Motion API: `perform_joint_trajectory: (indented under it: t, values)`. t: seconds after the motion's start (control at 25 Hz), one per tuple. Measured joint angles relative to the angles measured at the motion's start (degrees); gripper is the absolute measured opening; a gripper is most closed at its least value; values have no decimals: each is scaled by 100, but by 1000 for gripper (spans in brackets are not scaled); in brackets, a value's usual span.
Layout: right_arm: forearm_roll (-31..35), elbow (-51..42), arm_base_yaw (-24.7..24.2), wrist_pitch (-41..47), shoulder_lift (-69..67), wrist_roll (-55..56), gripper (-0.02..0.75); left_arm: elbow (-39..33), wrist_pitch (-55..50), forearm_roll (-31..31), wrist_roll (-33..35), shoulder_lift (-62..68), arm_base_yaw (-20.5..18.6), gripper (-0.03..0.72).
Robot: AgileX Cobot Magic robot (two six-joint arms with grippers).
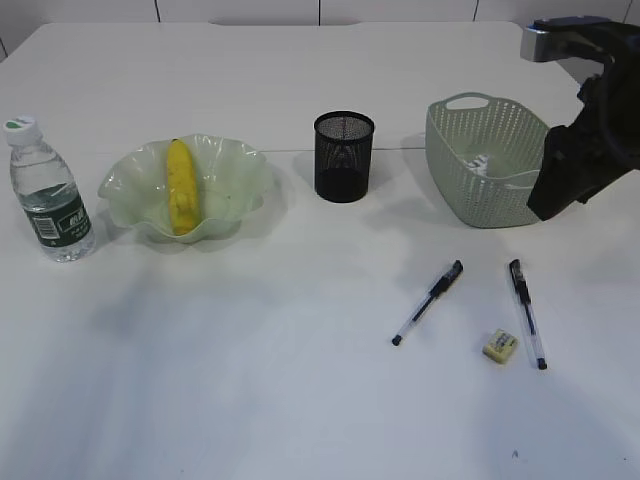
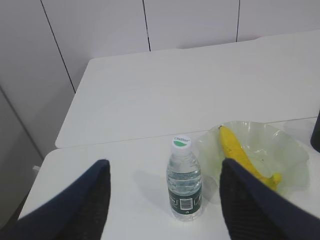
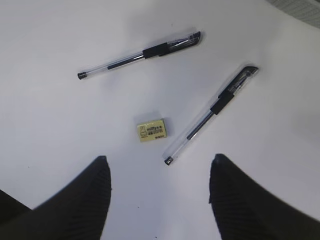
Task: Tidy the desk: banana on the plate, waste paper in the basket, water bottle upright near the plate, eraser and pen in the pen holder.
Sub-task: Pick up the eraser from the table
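Two gel pens are lying on the counter [image 1: 250, 400], one [image 1: 428, 302] left of the other [image 1: 527, 313]. One yellow eraser [image 1: 499, 346] is sitting between them. One water bottle [image 1: 50, 192], one banana [image 1: 181, 186], one glass plate [image 1: 240, 190], one mesh pen holder [image 1: 344, 156], one green basket [image 1: 485, 160] are showing.

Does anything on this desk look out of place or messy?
Only two pens and a small eraser, lying loose on the table while the mesh pen holder stands apart. Nothing looks spilled or damaged.
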State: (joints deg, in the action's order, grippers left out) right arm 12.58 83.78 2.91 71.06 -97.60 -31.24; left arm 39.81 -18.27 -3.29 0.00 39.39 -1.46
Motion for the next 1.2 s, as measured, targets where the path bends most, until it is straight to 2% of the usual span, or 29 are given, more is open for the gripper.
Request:
perform_joint_trajectory:
  t: [0.24,0.6,0.88,1.2]
  values:
    - [317,-52,0,-62,-444,-186,471,0,0,0,0,0,0,484]
    - [336,-395,0,-115,-660,-839,472,0,0,0,0,0,0,484]
    - [585,-395,0,-118,-660,-863,472,0,-41,0,0,0,0,483]
    - [537,-395,0,-118,-660,-863,472,0,-88,-88,0,0,0,482]
